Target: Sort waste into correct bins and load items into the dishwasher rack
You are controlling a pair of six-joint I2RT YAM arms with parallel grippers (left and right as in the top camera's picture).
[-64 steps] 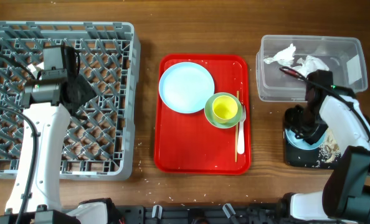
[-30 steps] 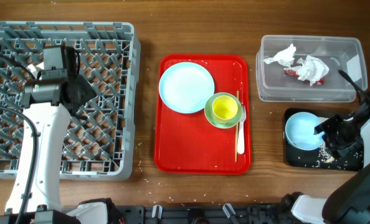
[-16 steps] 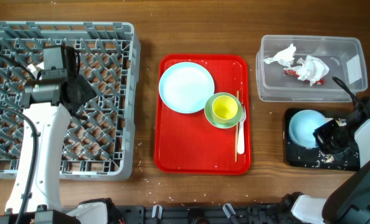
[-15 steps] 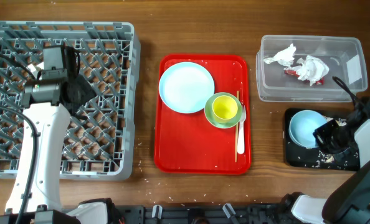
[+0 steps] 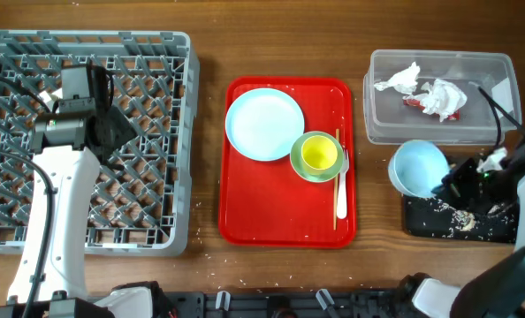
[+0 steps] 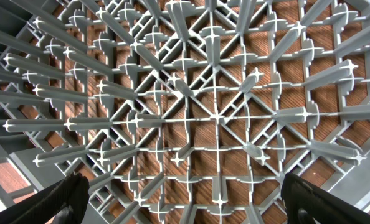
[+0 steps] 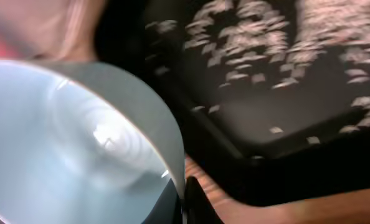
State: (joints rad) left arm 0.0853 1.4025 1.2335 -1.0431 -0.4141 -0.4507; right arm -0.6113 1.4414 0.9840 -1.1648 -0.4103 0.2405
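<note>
Leftward swings the small pale bowl (image 5: 419, 168), tilted over the black tray's (image 5: 417, 223) edge, rim pinched by the right gripper (image 5: 446, 184). Over the rack (image 5: 156, 53) hangs the left gripper (image 6: 188, 198), jaws wide.

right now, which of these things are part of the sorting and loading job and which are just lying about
Job: rack, clear tub, black tray, red tray, plate, green bowl, yellow cup, chopsticks, fork, small bowl, tissues, wrapper, rice scraps.
Lying about: table.
</note>
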